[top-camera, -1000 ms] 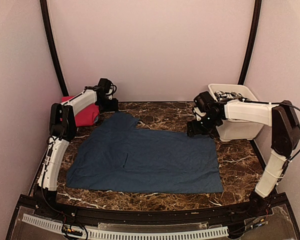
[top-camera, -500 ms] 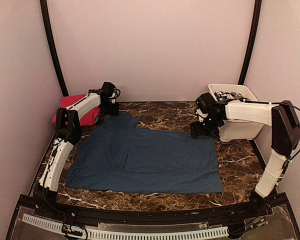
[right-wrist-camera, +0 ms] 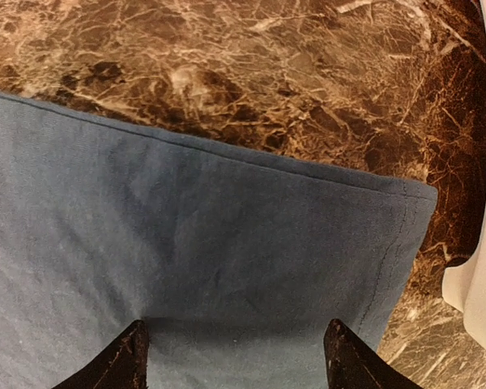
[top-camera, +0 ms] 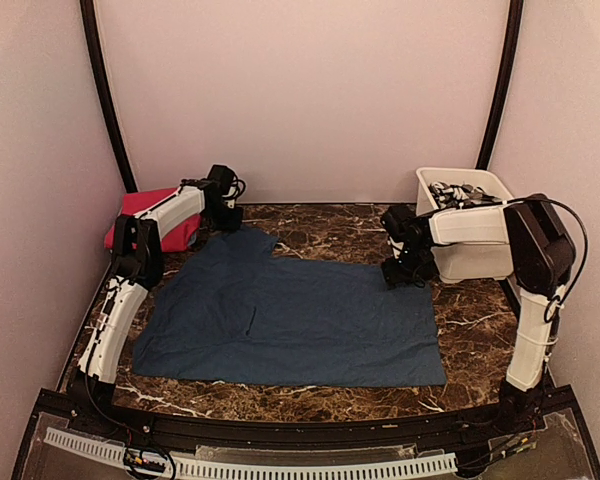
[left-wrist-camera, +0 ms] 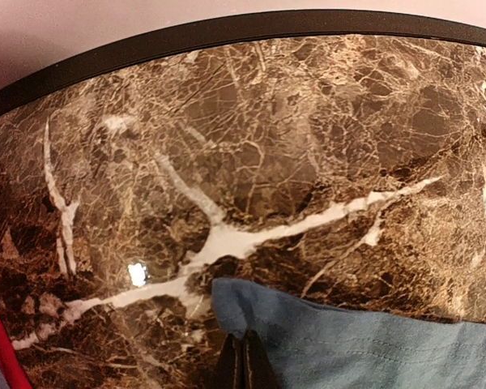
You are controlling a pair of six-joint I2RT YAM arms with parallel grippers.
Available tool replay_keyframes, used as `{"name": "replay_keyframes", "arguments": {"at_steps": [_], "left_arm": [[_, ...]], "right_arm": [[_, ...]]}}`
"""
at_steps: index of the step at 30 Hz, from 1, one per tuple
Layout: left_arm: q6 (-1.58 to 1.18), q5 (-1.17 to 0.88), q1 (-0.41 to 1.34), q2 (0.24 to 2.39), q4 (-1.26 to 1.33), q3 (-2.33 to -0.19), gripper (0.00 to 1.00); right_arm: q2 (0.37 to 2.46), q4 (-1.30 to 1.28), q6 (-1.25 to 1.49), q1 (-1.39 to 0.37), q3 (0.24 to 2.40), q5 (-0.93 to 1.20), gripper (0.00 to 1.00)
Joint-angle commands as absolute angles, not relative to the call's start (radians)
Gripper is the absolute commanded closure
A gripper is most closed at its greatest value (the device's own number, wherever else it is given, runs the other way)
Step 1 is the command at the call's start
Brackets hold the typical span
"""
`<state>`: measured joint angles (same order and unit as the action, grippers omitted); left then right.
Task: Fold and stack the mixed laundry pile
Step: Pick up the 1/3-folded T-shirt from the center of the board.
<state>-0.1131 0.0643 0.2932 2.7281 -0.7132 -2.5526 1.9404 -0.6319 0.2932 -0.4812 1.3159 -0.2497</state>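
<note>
Risk: left gripper [left-wrist-camera: 241, 365] clamps a corner of navy garment [top-camera: 290, 320], thin bite could slip; right gripper [right-wrist-camera: 236, 344] jaws apart over other corner, uneven lift skews fold.

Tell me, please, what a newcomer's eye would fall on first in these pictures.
A dark blue garment lies spread flat across the marble table. The left fingers pinch its far-left corner while the right fingers stand open over its far-right corner, beside a white tub.
</note>
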Motion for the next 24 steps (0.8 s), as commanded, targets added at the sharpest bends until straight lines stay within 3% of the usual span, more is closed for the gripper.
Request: {"name": "replay_keyframes", "arguments": {"at_steps": [1, 8, 14, 24], "left_arm": [[-0.121, 0.049, 0.253, 2.653, -0.794, -2.48, 1.0], [-0.129, 0.031, 0.249, 2.632, -0.788, -2.491, 0.93], [-0.133, 0.032, 0.249, 2.626, -0.792, -2.49, 0.9], [-0.154, 0.05, 0.242, 2.619, -0.805, -2.48, 0.9]], "right_arm": [[1.959, -0.608, 0.326, -0.472, 1.353, -0.307, 0.29], [1.948, -0.61, 0.308, -0.422, 1.385, -0.386, 0.3], [2.017, -0.591, 0.329, -0.398, 1.416, -0.45, 0.42], [2.112, -0.586, 0.396, -0.385, 1.453, -0.33, 0.56]]}}
